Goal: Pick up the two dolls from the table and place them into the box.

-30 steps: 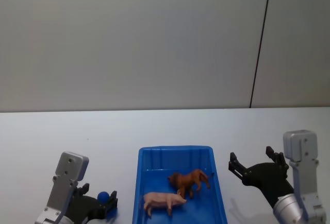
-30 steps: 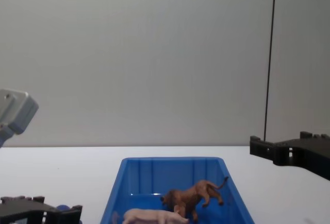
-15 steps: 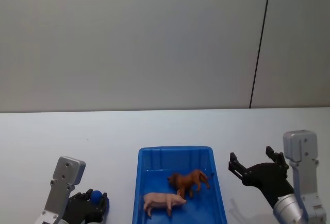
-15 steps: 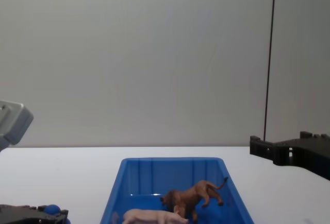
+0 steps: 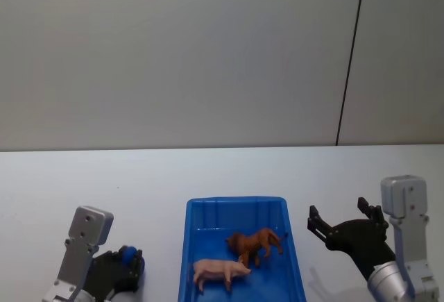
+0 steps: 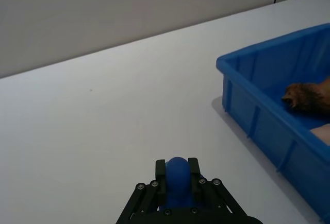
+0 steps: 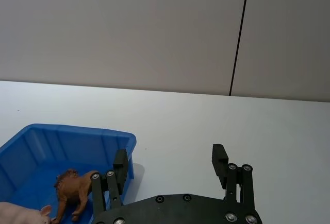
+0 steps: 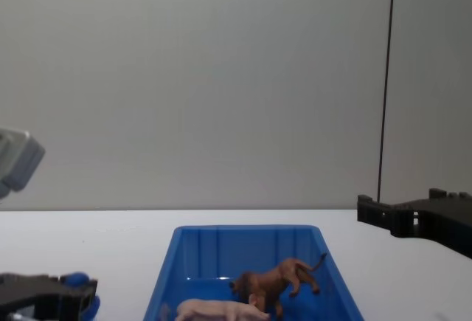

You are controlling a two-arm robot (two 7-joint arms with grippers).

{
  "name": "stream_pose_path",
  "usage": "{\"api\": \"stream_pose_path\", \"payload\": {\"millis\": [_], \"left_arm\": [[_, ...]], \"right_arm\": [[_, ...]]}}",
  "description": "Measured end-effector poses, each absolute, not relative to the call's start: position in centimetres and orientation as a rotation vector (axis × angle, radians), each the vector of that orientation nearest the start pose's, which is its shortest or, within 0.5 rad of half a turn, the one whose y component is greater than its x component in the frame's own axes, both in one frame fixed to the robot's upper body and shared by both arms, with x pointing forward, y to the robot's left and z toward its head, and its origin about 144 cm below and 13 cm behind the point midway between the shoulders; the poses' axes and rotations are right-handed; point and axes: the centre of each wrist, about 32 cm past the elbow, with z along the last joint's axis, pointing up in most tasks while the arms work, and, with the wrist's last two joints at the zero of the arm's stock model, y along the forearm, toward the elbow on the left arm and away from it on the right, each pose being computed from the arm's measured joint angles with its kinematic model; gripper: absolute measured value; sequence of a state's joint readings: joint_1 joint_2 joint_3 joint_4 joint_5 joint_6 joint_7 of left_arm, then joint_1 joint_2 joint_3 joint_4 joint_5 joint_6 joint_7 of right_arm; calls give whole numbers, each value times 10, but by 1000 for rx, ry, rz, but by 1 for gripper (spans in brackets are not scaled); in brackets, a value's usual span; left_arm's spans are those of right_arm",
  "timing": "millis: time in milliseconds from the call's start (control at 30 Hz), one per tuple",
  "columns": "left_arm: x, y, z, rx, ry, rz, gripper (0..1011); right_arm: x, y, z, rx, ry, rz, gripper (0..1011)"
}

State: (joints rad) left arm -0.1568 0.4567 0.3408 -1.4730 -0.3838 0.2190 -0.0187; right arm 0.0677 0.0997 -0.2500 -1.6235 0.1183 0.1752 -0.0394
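step: both figurines already lie in the bin, but the placing isn't done; what remains, as i judge it, is for the left arm to grasp the blue ball-like piece and bring it over too.
next move: finish the left grasp on the blue piece; the left arm would then have to keep off the bin's rim as it lifts the piece over.
left gripper point(image 5: 128, 264): lower left of the head view, low beside the bin, its black fingers drawn narrow around a small blue ball-like piece point(image 6: 177, 171); holds neither doll.
right gripper point(image 5: 345, 223): lower right of the head view, jaws wide, nothing between them, just beside the bin's right wall.
pale pink plastic pig point(image 5: 220, 271): lower centre, nearest of the two, on the bin floor.
brown plastic lion with darker mane point(image 5: 257, 242): just behind the pig, touching or nearly so, tilted, thin tail toward the right wall.
blue rectangular plastic bin point(image 5: 234, 205): bottom centre, sloped ribbed inner walls, far larger than the dolls.
plain white tabletop point(image 5: 173, 177): runs back to the grey wall across mid frame.
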Motion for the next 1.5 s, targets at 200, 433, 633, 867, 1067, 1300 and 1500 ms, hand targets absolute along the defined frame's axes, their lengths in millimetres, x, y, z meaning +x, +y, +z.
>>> {"api": "stream_pose_path", "payload": {"millis": [200,433,633,867,1067,1300,1500], "left_arm": [[488,272,1161,282,50,1266,222],[489,267,1177,237,-22,1215,180],[492,261,1190,202,-75,1150,146],[496,251,1201,163,-117,1059,107],[501,238,1209,136,-137,972,166],[505,226,1214,124,-147,912,386],[508,219,1217,121,-150,882,589]], "right_arm": [[468,-174,1173,-68,57,-1354,1001],[468,-174,1173,-68,57,-1354,1001],[468,-174,1173,-68,57,-1354,1001],[468,-174,1173,-68,57,-1354,1001],[468,-174,1173,-68,57,-1354,1001],[468,-174,1173,-68,57,-1354,1001],[468,-174,1173,-68,57,-1354,1001]]}}
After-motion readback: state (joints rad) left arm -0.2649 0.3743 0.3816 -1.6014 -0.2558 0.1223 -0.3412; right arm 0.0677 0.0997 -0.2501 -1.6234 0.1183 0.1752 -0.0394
